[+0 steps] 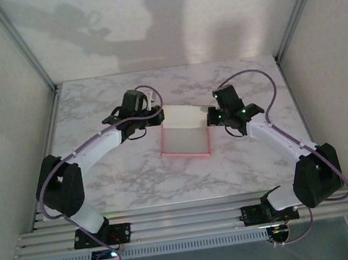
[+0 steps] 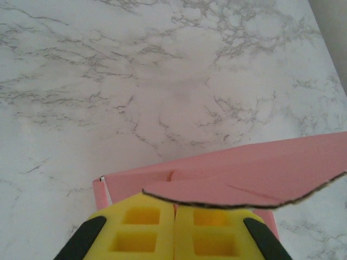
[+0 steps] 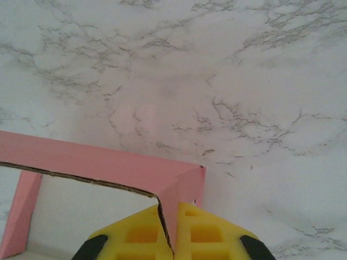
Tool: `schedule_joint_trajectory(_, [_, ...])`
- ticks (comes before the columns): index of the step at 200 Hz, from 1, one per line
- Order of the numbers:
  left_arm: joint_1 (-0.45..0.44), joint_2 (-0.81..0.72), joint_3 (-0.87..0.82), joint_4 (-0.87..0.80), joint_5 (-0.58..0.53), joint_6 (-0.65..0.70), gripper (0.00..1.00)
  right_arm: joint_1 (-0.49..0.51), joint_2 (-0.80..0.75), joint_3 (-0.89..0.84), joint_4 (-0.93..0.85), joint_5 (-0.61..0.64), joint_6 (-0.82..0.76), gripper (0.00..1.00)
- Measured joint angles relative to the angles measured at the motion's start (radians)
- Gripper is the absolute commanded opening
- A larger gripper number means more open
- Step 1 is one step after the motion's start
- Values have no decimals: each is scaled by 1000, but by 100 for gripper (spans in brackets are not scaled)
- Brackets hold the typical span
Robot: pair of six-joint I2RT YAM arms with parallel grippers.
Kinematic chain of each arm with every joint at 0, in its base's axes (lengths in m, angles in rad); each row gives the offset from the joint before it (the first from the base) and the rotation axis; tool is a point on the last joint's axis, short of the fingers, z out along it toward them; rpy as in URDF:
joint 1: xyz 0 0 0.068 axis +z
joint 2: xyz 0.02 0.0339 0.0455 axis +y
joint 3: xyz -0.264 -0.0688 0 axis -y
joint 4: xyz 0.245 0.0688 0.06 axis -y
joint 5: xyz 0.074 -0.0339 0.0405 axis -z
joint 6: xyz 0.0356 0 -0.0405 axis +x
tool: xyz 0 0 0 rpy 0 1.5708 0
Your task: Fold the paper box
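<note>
The box [image 1: 185,136] sits in the middle, between the arms. The left claw [image 1: 153,110] pinches its far-left corner and the right claw [image 1: 213,117] its far-right corner, so the box's body lies just nearer than both.

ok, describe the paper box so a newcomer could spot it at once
On the marble table, look to the middle, where the left arm and right arm converge. The paper box sits between them: a half-folded square shell, white with pink edges, the only pink thing there.
</note>
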State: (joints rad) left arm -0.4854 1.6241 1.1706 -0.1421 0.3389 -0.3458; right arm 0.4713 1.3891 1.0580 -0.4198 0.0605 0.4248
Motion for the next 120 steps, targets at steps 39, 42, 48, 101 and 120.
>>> schedule_joint_trajectory(39, [-7, -40, -98, 87, -38, 14, 7, 18, -28, -55, 74, 19, 15, 0])
schedule_joint_trajectory(42, [-7, -43, -105, 92, -42, 14, 7, 19, -30, -58, 79, 21, 15, 0])
schedule_joint_trajectory(48, [-10, -49, -117, 103, -48, 21, 7, 23, -34, -66, 91, 24, 14, 0])
schedule_joint_trajectory(101, [-16, -79, -182, 164, -72, 70, 9, 35, -60, -117, 142, 26, 18, 0])
schedule_joint_trajectory(120, [-23, -79, -185, 164, -87, 97, 9, 36, -61, -120, 147, 31, 18, 0])
